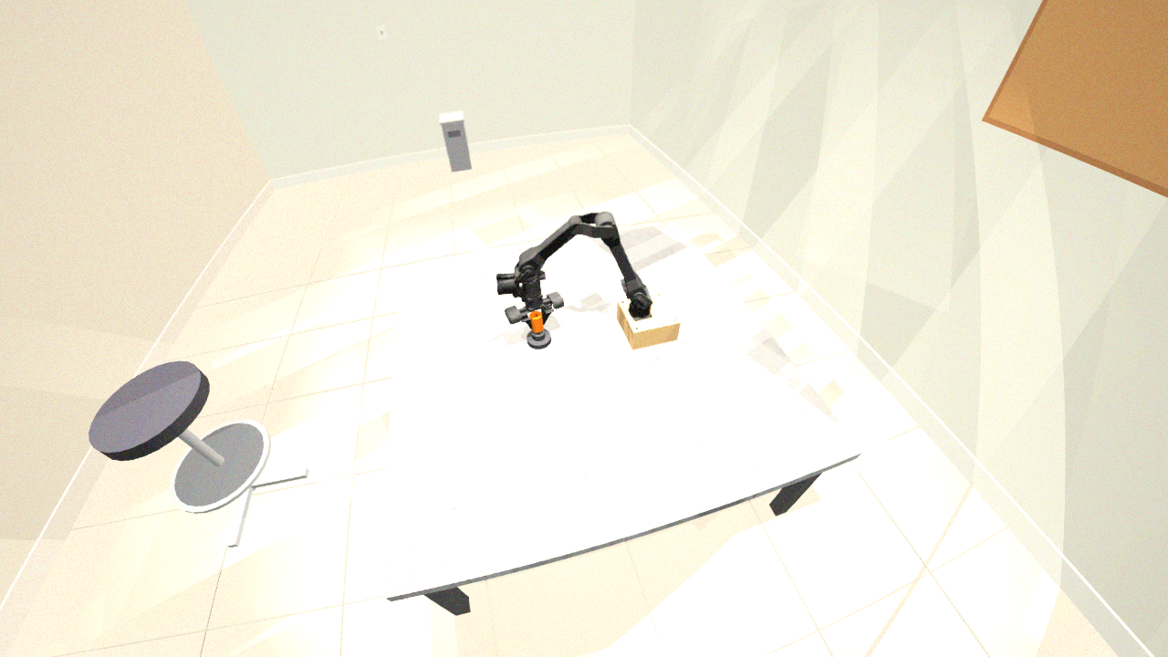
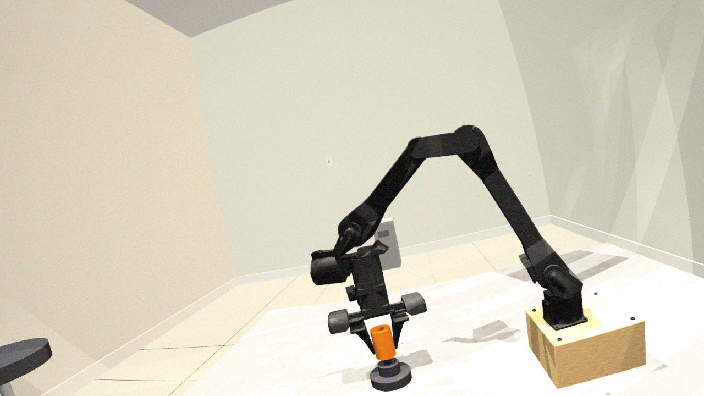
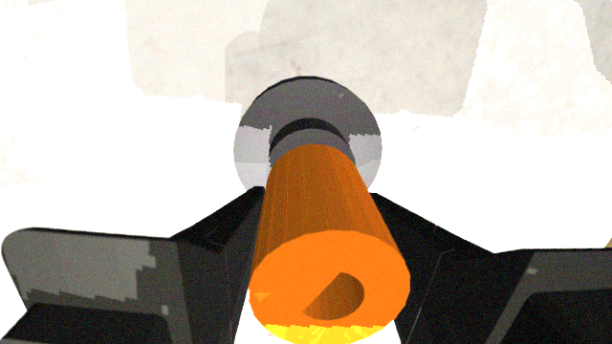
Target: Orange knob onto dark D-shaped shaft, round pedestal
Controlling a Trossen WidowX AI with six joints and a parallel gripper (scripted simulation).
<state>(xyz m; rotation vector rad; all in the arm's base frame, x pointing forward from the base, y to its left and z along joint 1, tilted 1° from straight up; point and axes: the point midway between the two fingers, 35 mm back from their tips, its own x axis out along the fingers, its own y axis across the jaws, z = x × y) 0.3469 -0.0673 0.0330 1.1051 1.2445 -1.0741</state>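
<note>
The orange knob is upright, directly above the round dark pedestal. My gripper is shut on the knob, one finger on each side. In the exterior view a short piece of the dark shaft shows between the knob's bottom and the pedestal's raised centre, so the knob is not against the pedestal. The wrist view shows the D-shaped hole in the knob's top, its flat side running diagonally from lower left to upper right. The shaft's flat side is hidden.
The arm's base stands on a wooden block to the right of the pedestal. The white table's front edge is far from the pedestal. A round stool stands off the table at the left.
</note>
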